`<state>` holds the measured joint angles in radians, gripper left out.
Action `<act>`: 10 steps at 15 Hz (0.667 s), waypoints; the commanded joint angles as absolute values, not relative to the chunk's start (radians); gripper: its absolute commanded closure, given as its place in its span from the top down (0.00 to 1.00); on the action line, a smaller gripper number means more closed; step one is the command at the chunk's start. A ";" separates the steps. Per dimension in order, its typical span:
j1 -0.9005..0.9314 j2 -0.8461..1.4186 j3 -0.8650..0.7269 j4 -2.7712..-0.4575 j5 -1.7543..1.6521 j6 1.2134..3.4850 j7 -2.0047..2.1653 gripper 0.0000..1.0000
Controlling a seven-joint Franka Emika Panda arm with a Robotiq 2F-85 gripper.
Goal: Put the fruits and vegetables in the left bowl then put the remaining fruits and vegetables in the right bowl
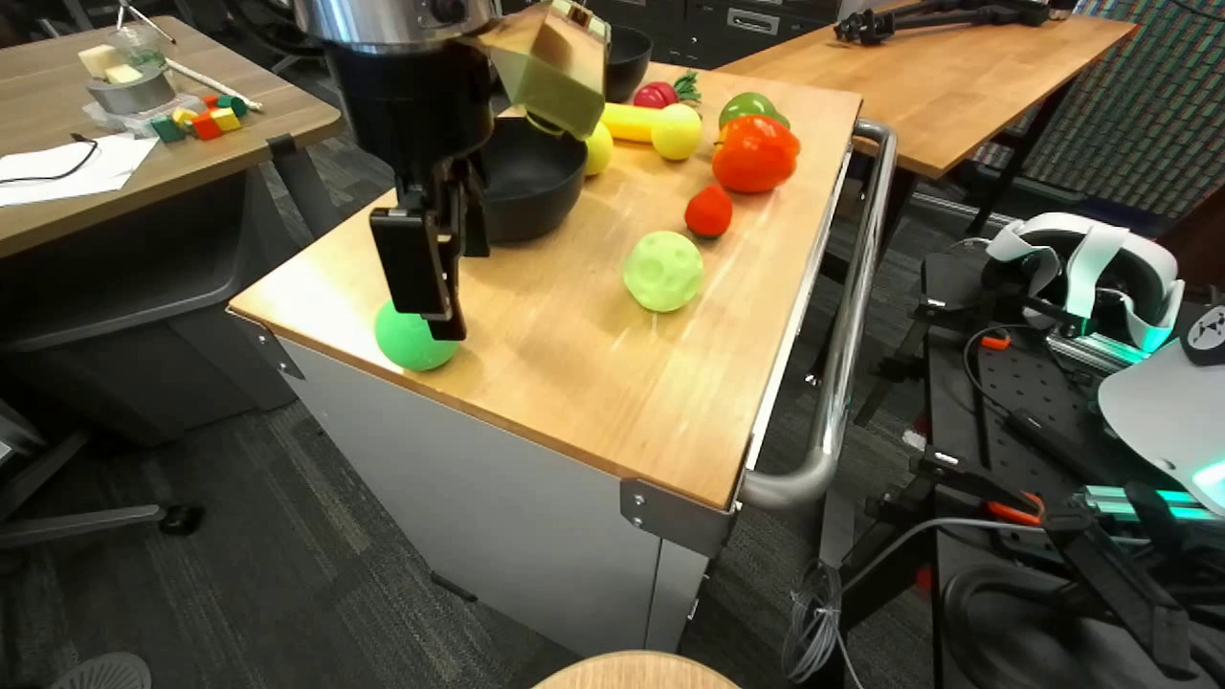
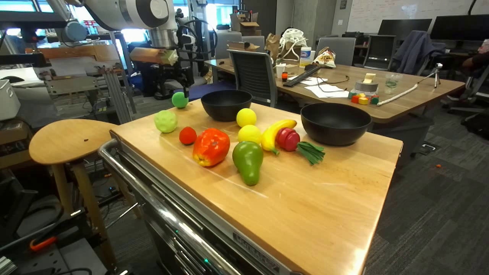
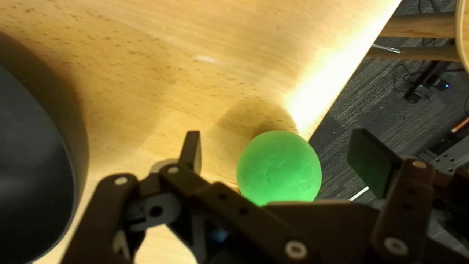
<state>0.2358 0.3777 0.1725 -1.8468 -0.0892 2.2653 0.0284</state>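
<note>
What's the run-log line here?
jaws: open | held: nothing | green ball: near worktop edge, between jaws in wrist view, gaps both sides | banana: on worktop

White glare on tabletop [image 3: 326,73], shadow beside green ball [image 3: 279,167], bright windows [image 2: 218,13]

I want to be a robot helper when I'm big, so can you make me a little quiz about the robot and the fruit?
1. Pick: in the wrist view, what colour is the ball seen between the jaws of the pincer? (a) yellow (b) green (c) red
2. True or false: the pincer is shut on the banana.
3. Fill the gap: on the wooden tabletop stand ___ black bowls.

Key
1. b, green
2. False; its jaws stand open
3. two
</note>
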 commanded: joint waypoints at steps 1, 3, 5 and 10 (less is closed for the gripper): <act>0.261 0.424 0.177 -1.793 -0.102 2.291 0.039 1.00; 0.278 0.447 0.171 -1.774 -0.125 2.312 0.045 1.00; 0.295 0.474 0.160 -1.752 -0.151 2.332 0.057 0.96; 0.321 0.529 0.113 -1.705 -0.235 2.328 0.121 0.56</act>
<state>0.2936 0.4866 0.1486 -1.7609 -0.1884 2.3254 0.0714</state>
